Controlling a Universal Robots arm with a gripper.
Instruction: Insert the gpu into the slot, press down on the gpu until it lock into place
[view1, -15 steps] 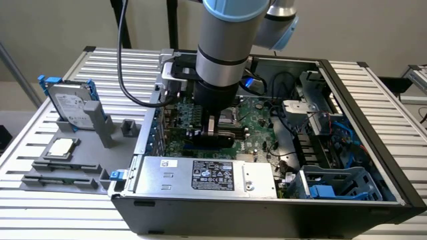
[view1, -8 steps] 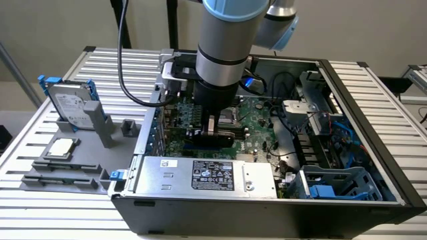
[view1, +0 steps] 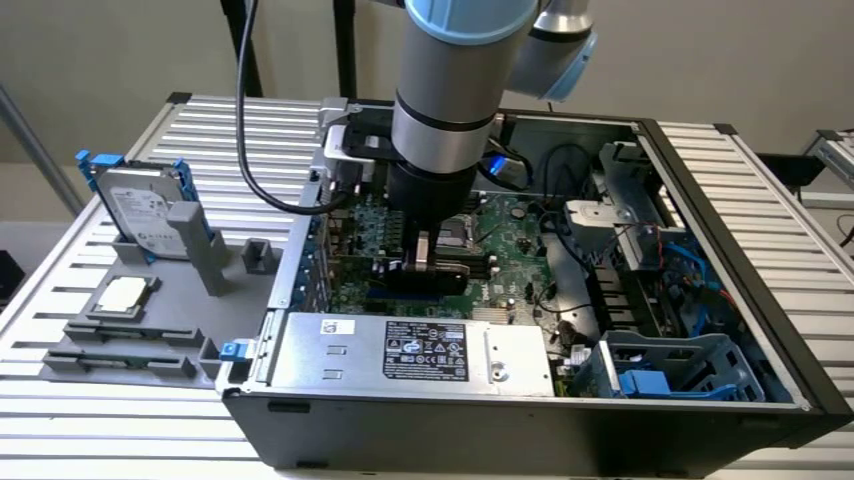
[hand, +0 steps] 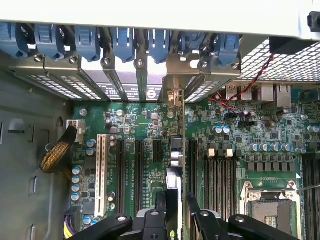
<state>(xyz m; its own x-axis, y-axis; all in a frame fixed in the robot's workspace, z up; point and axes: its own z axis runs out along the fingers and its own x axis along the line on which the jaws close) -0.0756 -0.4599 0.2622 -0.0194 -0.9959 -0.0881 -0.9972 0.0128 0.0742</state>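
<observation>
With the end effector (hand: 176, 202) clenched on the gpu (hand: 174, 172), which stands edge-down at the blue slot (view1: 404, 297) of the motherboard (hand: 135, 125), I judge that a slightly skewed gpu could jam or flex the motherboard under pressing.

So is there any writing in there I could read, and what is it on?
Nothing reads clearly.
the white label on the grey power supply box: print too small.
the label on the hard drive: blurred.
lettering on the motherboard: too small.
</observation>
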